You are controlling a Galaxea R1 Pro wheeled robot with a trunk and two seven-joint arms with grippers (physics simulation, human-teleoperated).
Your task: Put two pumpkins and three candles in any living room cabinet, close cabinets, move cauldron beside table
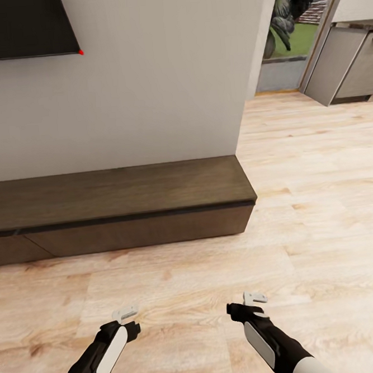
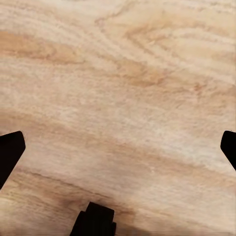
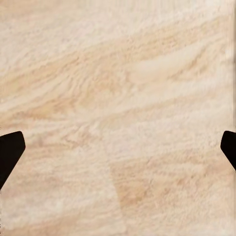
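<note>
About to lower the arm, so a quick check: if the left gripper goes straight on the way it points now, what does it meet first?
The wooden floor. The left gripper points down at bare planks, with nothing between it and them in its wrist view, though depth is hard to judge.

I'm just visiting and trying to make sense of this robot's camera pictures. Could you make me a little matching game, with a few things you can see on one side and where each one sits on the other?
Things:
1. cabinet
2. dark screen
3. plant
4. left gripper

Places:
A. on the wall, upper left of the head view
B. over bare wood floor, near the bottom of the head view
C. low against the white wall
D. far off, beyond the wall's corner

Pairs: 1-C, 2-A, 3-D, 4-B
</note>
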